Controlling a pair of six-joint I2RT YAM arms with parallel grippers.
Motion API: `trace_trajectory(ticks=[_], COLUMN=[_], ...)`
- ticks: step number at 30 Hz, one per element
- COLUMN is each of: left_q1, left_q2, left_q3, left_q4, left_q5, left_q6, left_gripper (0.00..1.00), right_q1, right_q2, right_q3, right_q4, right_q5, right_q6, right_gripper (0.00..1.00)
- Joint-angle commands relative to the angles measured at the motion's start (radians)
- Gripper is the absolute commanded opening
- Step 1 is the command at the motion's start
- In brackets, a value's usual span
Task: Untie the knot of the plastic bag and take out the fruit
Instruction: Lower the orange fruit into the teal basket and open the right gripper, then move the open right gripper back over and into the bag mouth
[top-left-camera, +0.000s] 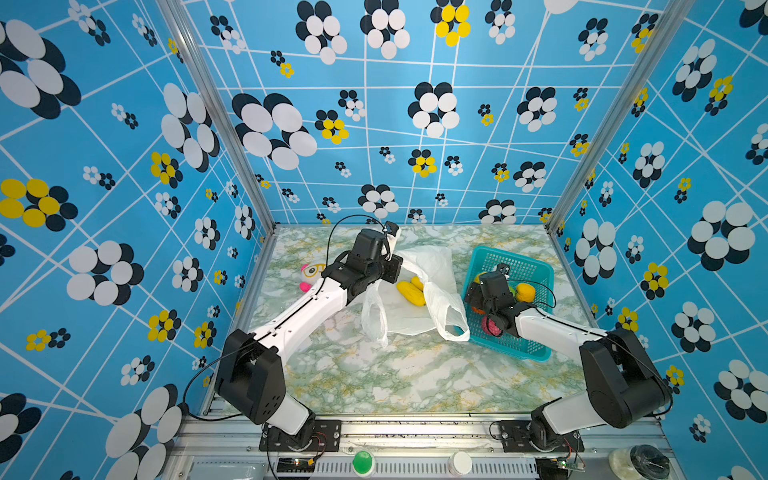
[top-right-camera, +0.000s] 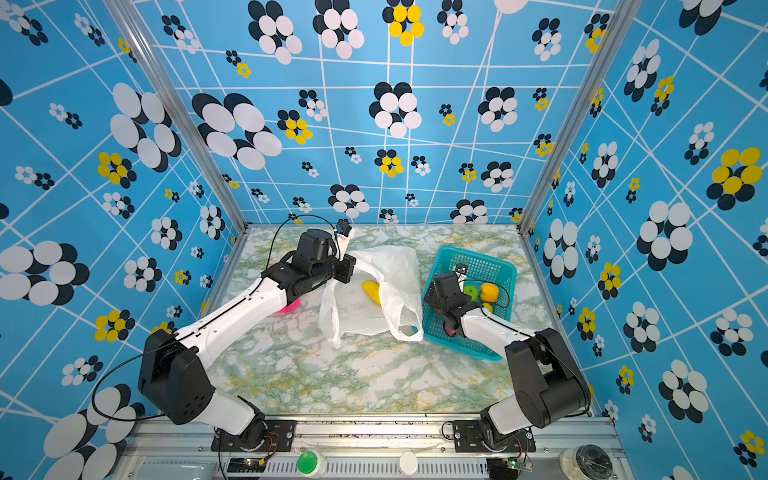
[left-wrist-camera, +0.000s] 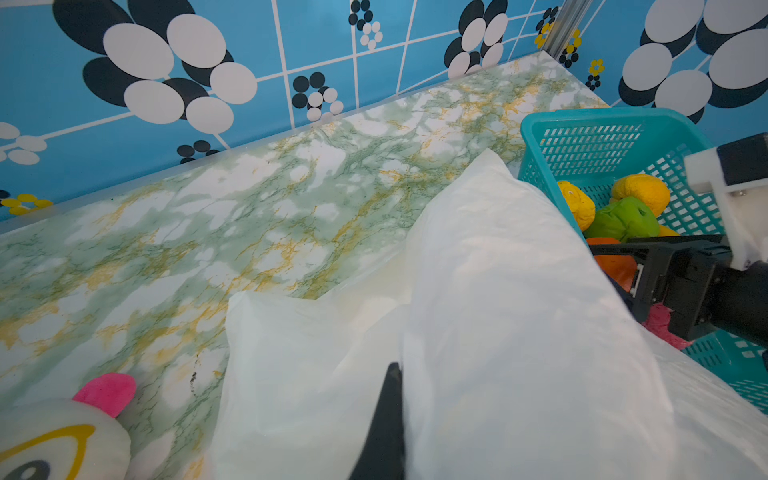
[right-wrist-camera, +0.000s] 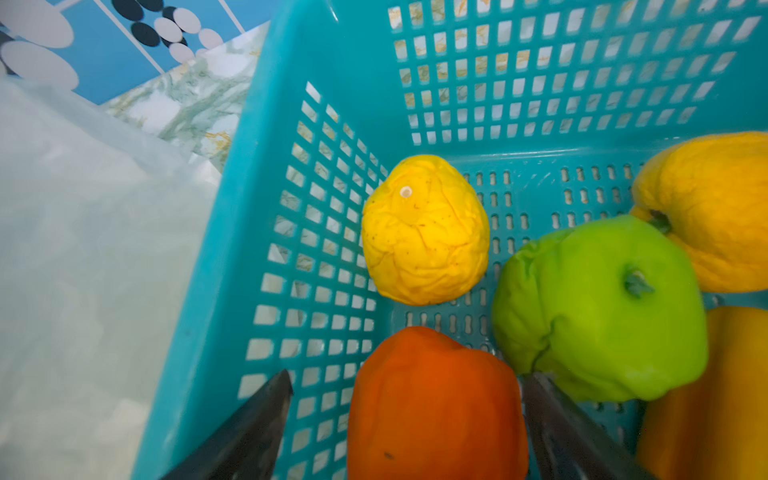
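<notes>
We judge the task well along. No knot shows any more: the plastic bag (top-left-camera: 428, 262) lies slack and open on the surface (top-left-camera: 395, 374) just beside the teal basket (top-left-camera: 519, 266). One handle loop (top-left-camera: 453, 326) lies up against the basket's wall and the second loop (top-left-camera: 374, 320) lies farther from it. We count one bag, two free loops and one basket. Inside the basket we count six pieces of fruit: a round yellow fruit (right-wrist-camera: 424, 228), an orange fruit (right-wrist-camera: 436, 407), a green fruit (right-wrist-camera: 598, 307), a yellow-orange fruit (right-wrist-camera: 706, 208), another orange-yellow piece (right-wrist-camera: 706, 395) and a pink-red fruit (left-wrist-camera: 658, 322). Outside the basket, in the open mouth of the bag, lie the oblong yellow pieces (top-left-camera: 410, 291). We make them out as two, which gives eight in all. So about three quarters are out, and those two are what is left. The left jaws are pinched shut on a fold of the bag, on the side away from the basket, and hold that fold raised. The right jaws are down inside the basket, spread wide on either side of the orange fruit and, as far as we can see, not gripping it. One plush toy (top-left-camera: 311, 274) lies beyond the bag, well apart from the basket.
</notes>
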Motion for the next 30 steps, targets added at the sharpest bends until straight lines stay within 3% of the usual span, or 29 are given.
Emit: trace_trajectory(ticks=[1,6,10,13,18,25,30], left_q1=[-0.002,-0.001,-0.003,-0.003,-0.002,-0.003,-0.003], left_q2=[-0.029,-0.022,-0.028,-0.024,-0.012,-0.017,-0.009], left_q3=[0.010,0.013,0.009,0.015,0.020,0.020,0.027], left_q4=[0.000,-0.007,-0.002,-0.003,-0.009,-0.005,-0.004], left_q5=[0.016,0.012,0.017,0.015,0.017,0.020,0.038], left_q6=[0.000,-0.001,-0.002,0.001,-0.001,-0.001,-0.001], left_gripper=[0.00,0.00,0.00,0.00,0.00,0.00,0.00], right_q1=[-0.002,-0.002,0.018,0.091,0.246,0.509,0.606], right_q2=[-0.094,-0.223,-0.381,-0.529,-0.680,-0.644,-0.513], right_q3=[-0.039,-0.085,-0.125,-0.160,-0.165,-0.115,-0.027], right_q4=[0.026,0.016,0.033,0.058,0.067,0.119,0.086], right_q5=[0.002,0.001,-0.047,-0.047,-0.076,-0.114,-0.117], right_q6=[-0.015,-0.056,-0.113,-0.197,-0.331,-0.527,-0.584], right_gripper=[0.94,0.89,0.73,0.63,0.55,0.53,0.52])
